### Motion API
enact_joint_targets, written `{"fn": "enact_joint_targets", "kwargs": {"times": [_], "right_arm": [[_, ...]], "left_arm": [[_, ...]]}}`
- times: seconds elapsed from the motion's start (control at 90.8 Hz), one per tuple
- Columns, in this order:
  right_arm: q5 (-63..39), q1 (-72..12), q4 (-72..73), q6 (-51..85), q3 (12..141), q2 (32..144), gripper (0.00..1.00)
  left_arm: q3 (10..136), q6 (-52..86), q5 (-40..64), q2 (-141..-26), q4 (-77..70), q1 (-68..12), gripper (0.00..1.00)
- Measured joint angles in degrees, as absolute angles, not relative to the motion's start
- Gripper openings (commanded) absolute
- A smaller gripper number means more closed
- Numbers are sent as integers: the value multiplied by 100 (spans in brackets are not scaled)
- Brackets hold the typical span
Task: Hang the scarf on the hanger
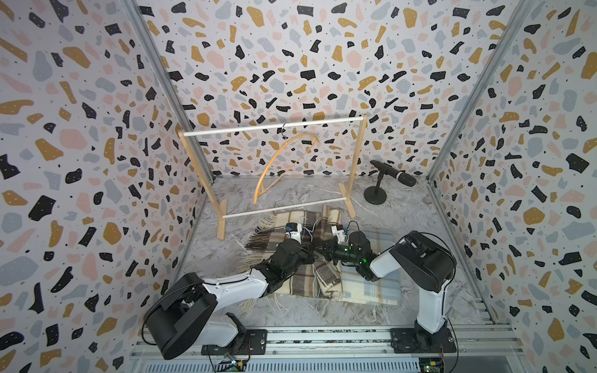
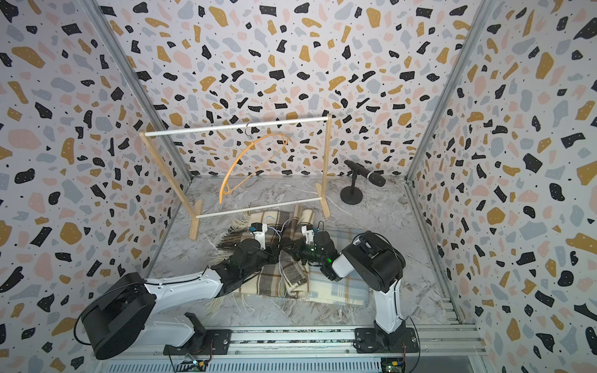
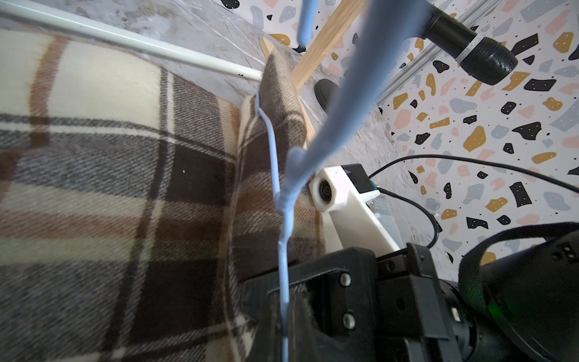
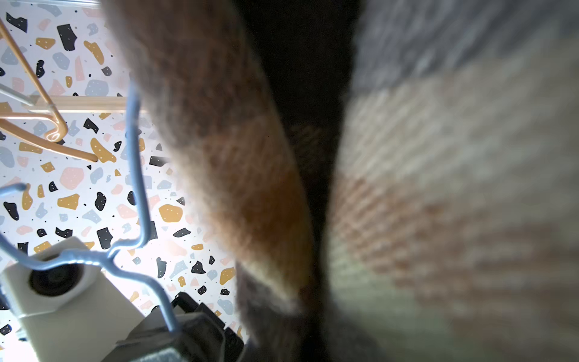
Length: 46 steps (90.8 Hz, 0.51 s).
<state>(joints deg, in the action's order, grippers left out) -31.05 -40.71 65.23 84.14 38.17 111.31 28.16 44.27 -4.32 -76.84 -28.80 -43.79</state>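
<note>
Plaid scarf [image 1: 326, 274] spread on the marbled table [image 1: 403, 210].
Left gripper [image 1: 306, 251] clamps a blue wire hanger [image 3: 275, 163]; right gripper [image 1: 321, 249] pinches a scarf fold.

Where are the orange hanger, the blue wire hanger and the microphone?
orange hanger [image 4: 72, 150]: right wrist view, on its lower wire.
blue wire hanger [image 4: 81, 257]: right wrist view, on its twisted neck.
microphone [image 1: 405, 178]: in a top view, on its dark head.

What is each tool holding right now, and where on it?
Left tool pinches the blue hanger by its wire just below the twisted neck. Right tool looks shut on a scarf fold; fingertips hidden.
</note>
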Motion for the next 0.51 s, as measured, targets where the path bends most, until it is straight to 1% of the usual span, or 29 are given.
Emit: {"fn": "enact_joint_targets", "kwargs": {"times": [0.165,0.374,0.507], "right_arm": [[-3286,-4084,5540,7970,4233,11032,20],[-3642,-4104,4316,7129,4703,10739,32],[-3658,-4084,3610,6650,4709,10433,44]], "left_arm": [[2845,4394,-342,-7629,-2847,-4381,0],[2910,4305,-187,-7588,-2825,-4394,0],[2915,4281,-128,-7566,-2810,-4407,0]]}}
